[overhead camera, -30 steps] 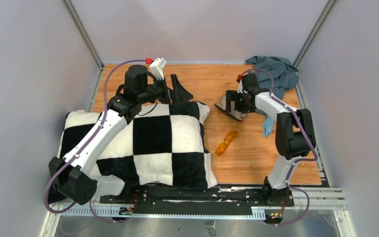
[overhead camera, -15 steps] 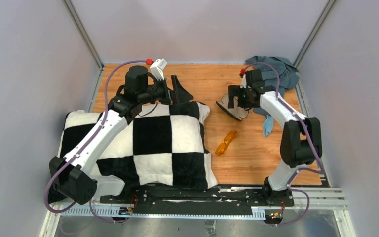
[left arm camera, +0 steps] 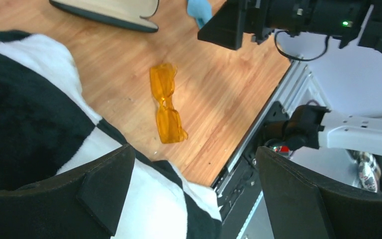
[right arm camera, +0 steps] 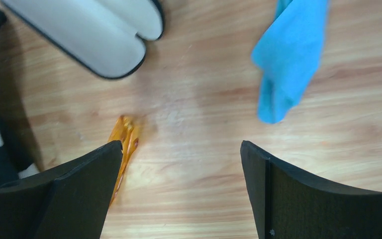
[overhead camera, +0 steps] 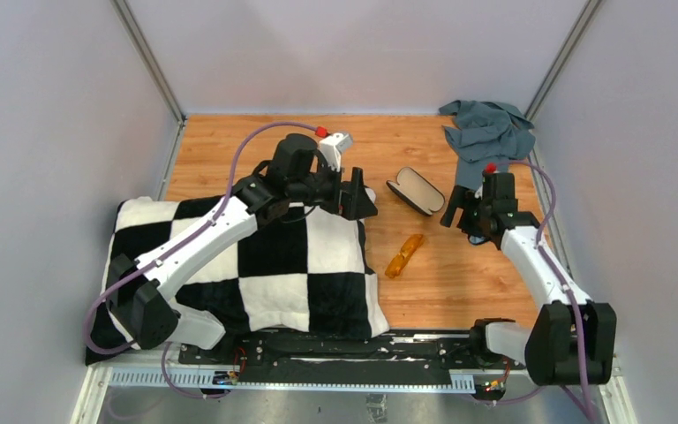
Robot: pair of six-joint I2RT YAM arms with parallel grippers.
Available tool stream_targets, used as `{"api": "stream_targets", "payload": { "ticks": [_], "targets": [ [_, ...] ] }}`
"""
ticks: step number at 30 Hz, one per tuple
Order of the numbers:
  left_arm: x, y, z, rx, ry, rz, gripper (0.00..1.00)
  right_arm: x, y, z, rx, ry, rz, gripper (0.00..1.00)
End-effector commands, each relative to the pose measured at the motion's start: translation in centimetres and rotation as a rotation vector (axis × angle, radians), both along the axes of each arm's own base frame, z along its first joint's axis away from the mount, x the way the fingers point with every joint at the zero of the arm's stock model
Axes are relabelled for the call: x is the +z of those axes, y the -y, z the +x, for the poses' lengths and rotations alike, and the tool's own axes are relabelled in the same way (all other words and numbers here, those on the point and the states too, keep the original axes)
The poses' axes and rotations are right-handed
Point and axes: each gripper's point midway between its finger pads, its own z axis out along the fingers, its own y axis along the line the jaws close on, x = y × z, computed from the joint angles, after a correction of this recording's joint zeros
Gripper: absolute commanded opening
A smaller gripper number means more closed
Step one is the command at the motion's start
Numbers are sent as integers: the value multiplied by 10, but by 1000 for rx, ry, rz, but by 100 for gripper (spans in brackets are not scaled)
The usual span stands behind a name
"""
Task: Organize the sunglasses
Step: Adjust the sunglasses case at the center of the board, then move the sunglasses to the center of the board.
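Note:
The folded amber sunglasses [overhead camera: 404,254] lie on the wooden table, right of the pillow; they also show in the left wrist view [left arm camera: 166,104] and, partly behind a finger, in the right wrist view [right arm camera: 125,144]. The black case [overhead camera: 415,191] lies open behind them, beige lining up [right arm camera: 97,30] [left arm camera: 109,10]. My left gripper [overhead camera: 359,193] is open and empty over the pillow's far right corner [left arm camera: 194,199]. My right gripper [overhead camera: 461,216] is open and empty above bare wood right of the case [right arm camera: 179,189]. The light-blue cloth [right arm camera: 288,55] lies near it, hidden in the top view.
A black-and-white checkered pillow [overhead camera: 265,256] covers the table's left front. A grey-blue crumpled cloth [overhead camera: 485,132] lies at the back right corner. Grey walls enclose the table, and the black base rail [overhead camera: 353,349] runs along the near edge.
My right gripper drew back from the case toward the right front. My left gripper moved right, toward the case.

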Motion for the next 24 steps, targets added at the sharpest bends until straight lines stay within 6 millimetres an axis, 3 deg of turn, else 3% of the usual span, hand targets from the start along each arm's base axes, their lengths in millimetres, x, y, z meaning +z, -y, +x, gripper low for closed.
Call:
{"api": "stream_targets", "payload": {
  "ticks": [1,6,10,13,19,24],
  "targets": [
    [-11,3,3,2,25,75,100,-8,-41,-26,50,-2,219,93],
    [-9,9,6,5,23,48,100,-37,-86,-62,28,-45,344,91],
    [-8,15,6,-12,9,26,100,-47,-127,-74,98,-43,434,89],
    [-9,16,5,-18,1,26,100,-52,-144,-71,161,-65,419,90],
    [-7,13,3,-9,12,27,100,-59,-167,-45,210,-52,447,90],
    [-7,9,4,1,20,41,100,-54,-204,-25,302,-31,518,90]
  ]
}}
